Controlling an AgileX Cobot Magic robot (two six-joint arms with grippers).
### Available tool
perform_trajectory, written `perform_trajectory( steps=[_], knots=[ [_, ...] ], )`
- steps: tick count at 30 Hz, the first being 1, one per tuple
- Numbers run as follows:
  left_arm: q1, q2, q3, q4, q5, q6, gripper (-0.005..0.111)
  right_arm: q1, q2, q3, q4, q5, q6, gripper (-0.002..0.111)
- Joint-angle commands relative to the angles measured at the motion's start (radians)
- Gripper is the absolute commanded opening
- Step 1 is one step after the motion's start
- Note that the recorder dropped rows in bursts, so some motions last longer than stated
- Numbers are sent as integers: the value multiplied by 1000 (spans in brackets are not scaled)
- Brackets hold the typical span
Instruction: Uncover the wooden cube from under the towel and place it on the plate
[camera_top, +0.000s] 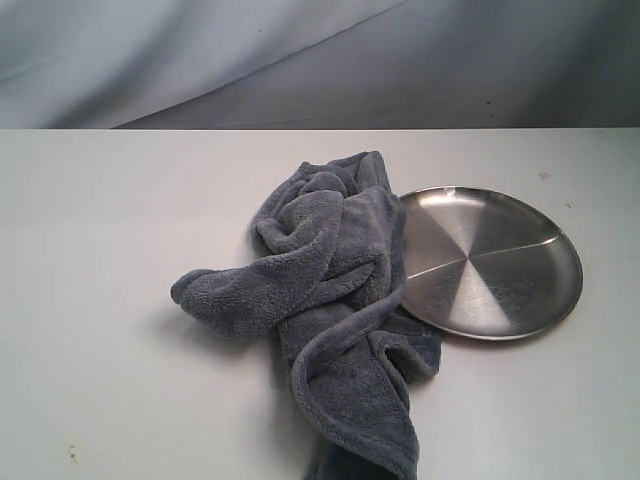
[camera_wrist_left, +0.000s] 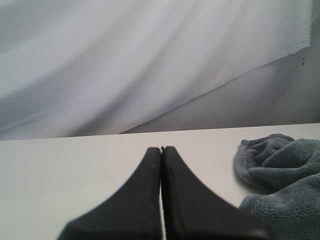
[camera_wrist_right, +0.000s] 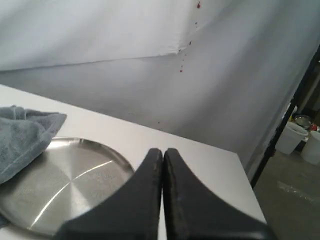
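White matte table (camera_top: 100, 250), smooth, a few small dark specks. Behind it hangs a pale backdrop sheet (camera_top: 300, 60) with long shallow creases.

Left gripper (camera_wrist_left: 161, 148): two black, wedge-shaped fingers pressed flat together, only a hairline seam between them, nothing held. It sits above bare tabletop, with the towel off to one side of it in the left wrist view. Not seen in the exterior view.

Towel (camera_top: 330, 300): dark blue-grey plush fleece, bunched at table centre in thick twisted folds. One rounded lobe pokes out to the left and a longer fold runs toward the near edge of the table. Nap is deep and fuzzy. Its right side drapes over the plate's left rim.

Wooden cube: shows in no view, so I cannot tell whether it lies under the folds.

Plate (camera_top: 500, 265): round, shallow, brushed steel with a low raised rim and bright radial streaks fanning from its centre. Its dish is bare.

Right gripper (camera_wrist_right: 163, 150): same black wedge fingers, tips closed tight against each other, gripping nothing. It sits well above the table, away from the plate.
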Motion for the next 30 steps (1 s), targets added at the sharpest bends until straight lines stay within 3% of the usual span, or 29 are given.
perform_trajectory(
  steps=[1,11,20,25,30],
  knots=[
    [2,-4,4,-2,-11,-2,0,-2,-3,-5,-10,63,-10,0],
    [2,-4,4,-2,-11,-2,0,0,134,-26,-16,87,-12,0],
    [2,-4,4,-2,-11,-2,0,11,465,-233,-79,90,183,0],
    [2,-4,4,-2,-11,-2,0,134,661,-339,-114,90,197,0],
    [2,-4,4,-2,-11,-2,0,302,831,-435,-200,64,359,0]
  ],
)
